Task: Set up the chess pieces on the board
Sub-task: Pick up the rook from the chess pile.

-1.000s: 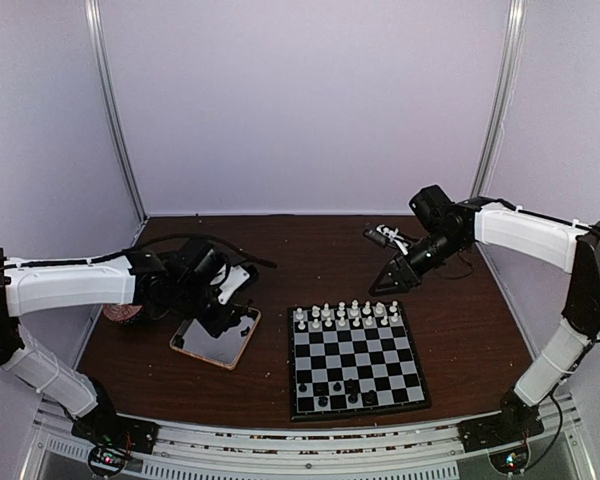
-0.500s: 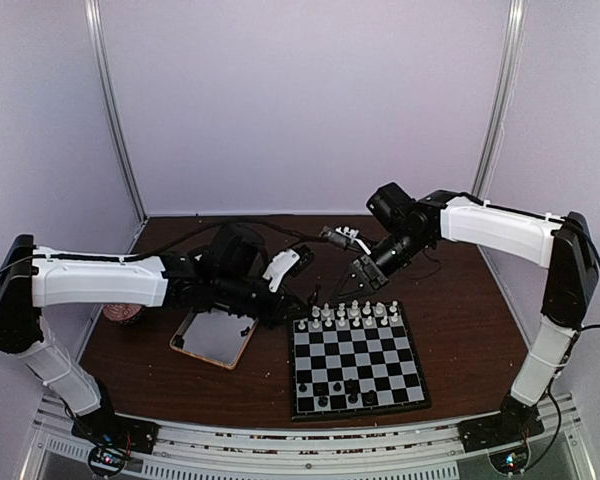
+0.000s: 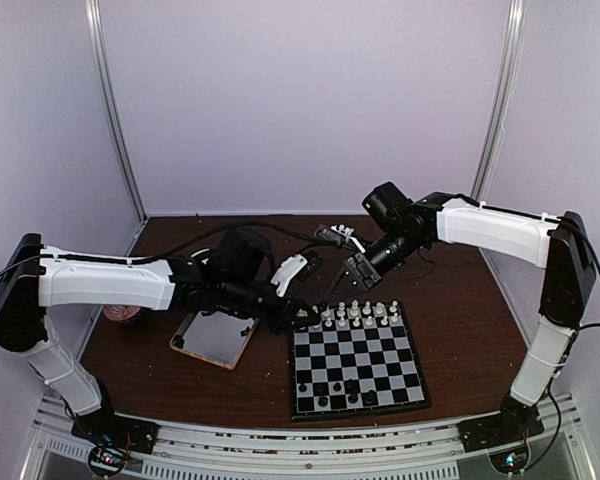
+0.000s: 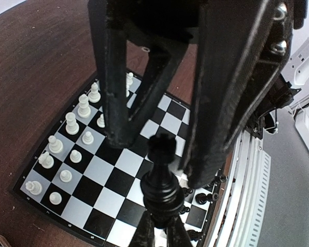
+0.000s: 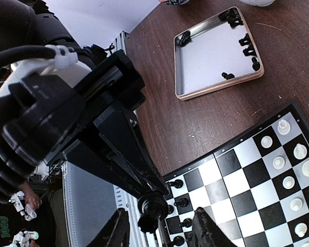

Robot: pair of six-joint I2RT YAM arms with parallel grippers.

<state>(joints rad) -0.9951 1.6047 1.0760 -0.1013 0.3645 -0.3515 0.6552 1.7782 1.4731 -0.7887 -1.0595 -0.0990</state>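
Note:
My left gripper [image 3: 308, 318] [image 4: 162, 226] is shut on the base of a glossy black chess piece [image 4: 159, 175], held in the air over the far-left part of the board [image 3: 360, 412]. My right gripper [image 3: 327, 300] [image 5: 161, 218] is open, with one finger on each side of that piece [image 5: 152, 206], not touching it. White pieces [image 3: 350, 315] fill the board's two far rows. A few black pieces [image 3: 335, 395] stand in the near rows. More black pieces [image 5: 244, 43] lie in the tray.
The shallow wooden-rimmed tray [image 3: 215, 340] [image 5: 216, 90] sits on the brown table left of the board. A small reddish round thing [image 3: 125, 313] lies at the far left. A metal rail [image 3: 310, 440] runs along the near edge. Pale walls enclose the table.
My left gripper has moved right from the tray to the board's far-left corner with the black piece. My right gripper has swung left, and now straddles the piece.

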